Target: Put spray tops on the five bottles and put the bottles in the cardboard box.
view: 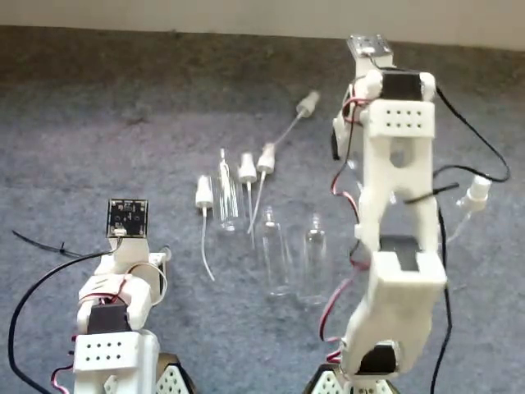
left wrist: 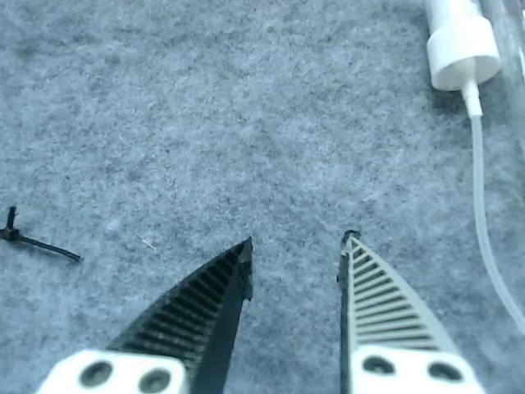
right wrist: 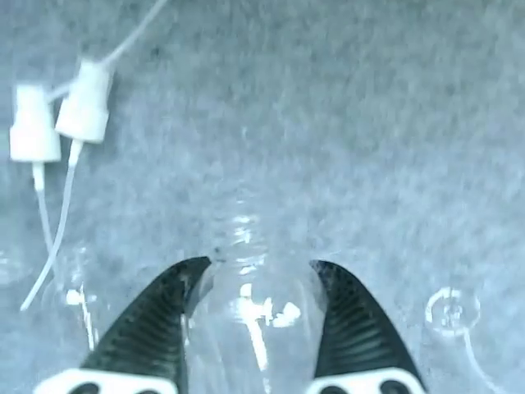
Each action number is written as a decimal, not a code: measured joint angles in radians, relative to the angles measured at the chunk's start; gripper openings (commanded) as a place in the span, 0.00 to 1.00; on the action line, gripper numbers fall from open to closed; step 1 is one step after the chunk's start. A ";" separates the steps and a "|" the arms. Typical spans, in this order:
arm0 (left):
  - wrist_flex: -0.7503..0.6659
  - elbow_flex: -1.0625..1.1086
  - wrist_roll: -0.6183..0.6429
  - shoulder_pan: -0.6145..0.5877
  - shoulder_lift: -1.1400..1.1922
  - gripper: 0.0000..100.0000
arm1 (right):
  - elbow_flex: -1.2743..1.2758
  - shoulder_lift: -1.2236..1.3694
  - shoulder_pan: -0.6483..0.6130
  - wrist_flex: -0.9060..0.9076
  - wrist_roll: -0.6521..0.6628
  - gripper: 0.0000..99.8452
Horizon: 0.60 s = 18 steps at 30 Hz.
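A grey carpet point(view: 98, 107) with a short, fuzzy nap covers the table. The right arm point(view: 398, 246), built of blocky white plastic with black motors and red wires, stretches far out over it. The left arm point(view: 115, 328) sits folded low near the front edge. The right gripper point(right wrist: 260, 263) has its black ribbed, pointed fingers pressed against both sides of a clear round-shouldered bottle point(right wrist: 246, 320), whose threaded neck pokes out past the tips. The left gripper point(left wrist: 297, 240) hangs above bare carpet with its fingers parted and nothing between them. Three more see-through bottles point(view: 275, 250) lie in the middle between the arms. White plastic spray tops point(view: 247, 168) with thin trailing tubes lie beside them, one point(view: 308, 103) further back and one point(view: 476, 193) beyond the right arm. A thin black cable tie point(left wrist: 41, 245) lies near the left gripper
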 measured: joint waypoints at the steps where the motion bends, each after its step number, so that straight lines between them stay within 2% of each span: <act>1: 0.000 0.000 0.000 0.000 0.000 0.17 | 0.100 -0.097 -0.005 -0.002 -0.003 0.00; 5: 0.000 0.000 0.000 0.000 0.000 0.17 | 0.430 -0.516 -0.063 -0.112 -0.014 0.00; 10: 0.000 0.000 0.000 0.000 0.000 0.17 | 0.850 -0.974 -0.097 -0.384 -0.034 0.00; 13: 0.000 0.000 0.000 0.000 0.000 0.17 | 1.091 -1.092 -0.097 -0.580 -0.034 0.00; 18: 0.000 0.000 0.000 0.000 0.000 0.17 | 1.387 -1.123 -0.095 -1.005 -0.040 0.00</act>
